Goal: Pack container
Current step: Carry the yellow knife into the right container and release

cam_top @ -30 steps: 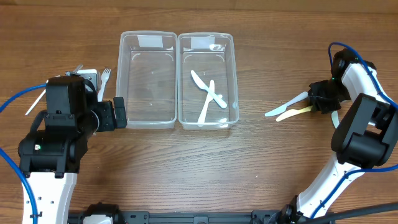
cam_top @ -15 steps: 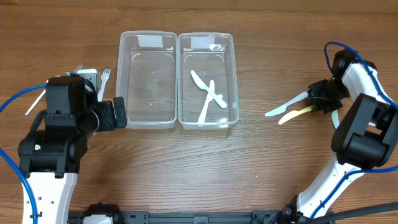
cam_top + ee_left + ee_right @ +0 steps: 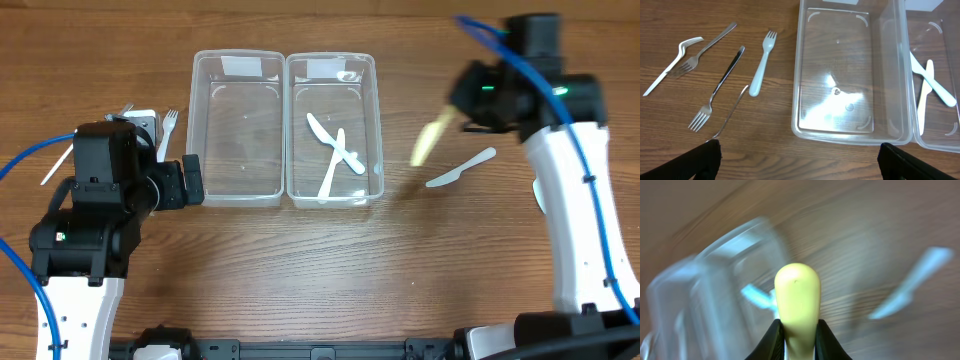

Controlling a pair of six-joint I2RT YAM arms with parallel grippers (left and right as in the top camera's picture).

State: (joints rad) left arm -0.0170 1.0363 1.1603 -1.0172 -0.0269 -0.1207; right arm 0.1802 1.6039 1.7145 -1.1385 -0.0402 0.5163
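Note:
Two clear plastic containers sit side by side: the left one (image 3: 236, 128) is empty, the right one (image 3: 334, 128) holds two white plastic knives (image 3: 335, 150). My right gripper (image 3: 455, 115) is shut on a pale yellow plastic utensil (image 3: 430, 140), blurred, held in the air just right of the right container; it shows between the fingers in the right wrist view (image 3: 797, 300). A white plastic knife (image 3: 460, 168) lies on the table below it. My left gripper (image 3: 800, 157) is open, empty, near the left container's (image 3: 850, 70) front edge.
Several forks lie left of the containers: a white plastic fork (image 3: 761, 62), metal forks (image 3: 717, 90) and a bent one (image 3: 672, 65). Blue cables run by both arms.
My right arm has swung left and up from the table's right edge, lifting the yellow utensil toward the right container. The white knife stayed on the table. The left arm has not moved.

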